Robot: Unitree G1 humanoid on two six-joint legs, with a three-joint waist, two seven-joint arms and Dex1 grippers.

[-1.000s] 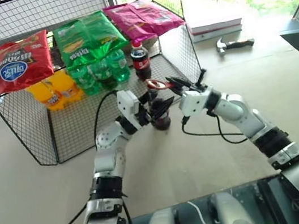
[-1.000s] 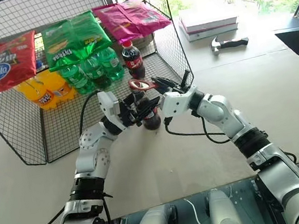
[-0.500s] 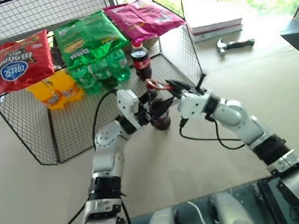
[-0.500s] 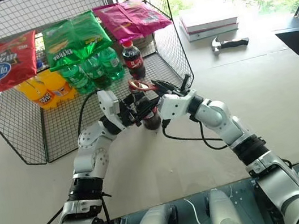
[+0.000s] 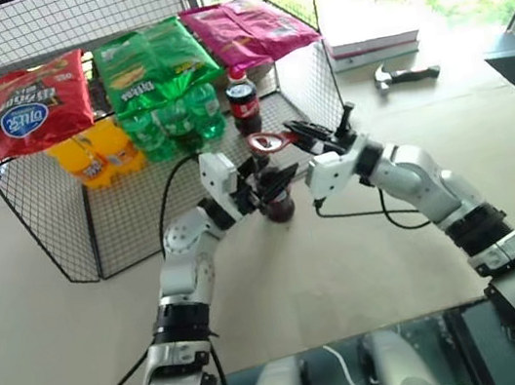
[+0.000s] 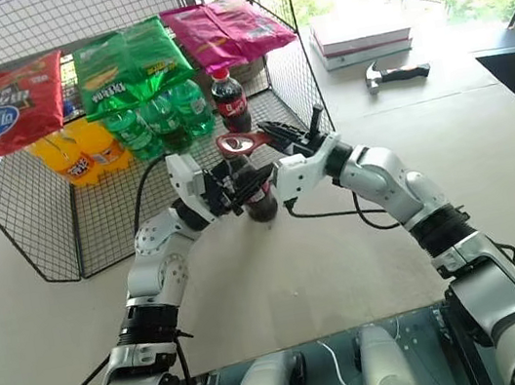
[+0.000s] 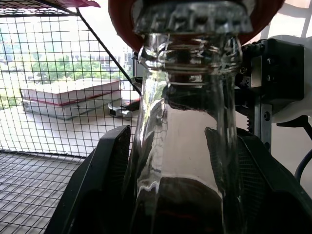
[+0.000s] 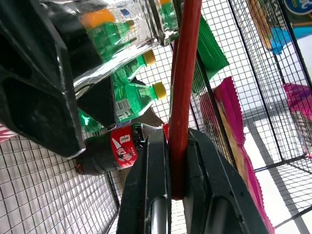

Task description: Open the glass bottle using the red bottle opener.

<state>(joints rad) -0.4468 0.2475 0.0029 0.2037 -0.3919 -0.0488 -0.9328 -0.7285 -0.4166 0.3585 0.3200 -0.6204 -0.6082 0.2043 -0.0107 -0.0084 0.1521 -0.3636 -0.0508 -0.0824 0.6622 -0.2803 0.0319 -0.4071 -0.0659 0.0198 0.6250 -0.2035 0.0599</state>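
Beside a wire snack rack, the left gripper (image 5: pixel 268 188) clamps the glass bottle (image 5: pixel 276 199); the right gripper (image 5: pixel 299 135), pinching the red bottle opener (image 5: pixel 269 141), has rolled, levelling its ring over the cap (image 7: pixel 192 17), ready to pry.

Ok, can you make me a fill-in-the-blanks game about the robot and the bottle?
1. The left gripper holds the glass ____.
2. The right gripper pinches the ____ opener.
3. The opener's ring sits over the bottle's metal ____.
4. Far off by the books lies a ____.

Missing words: bottle; red; cap; hammer.
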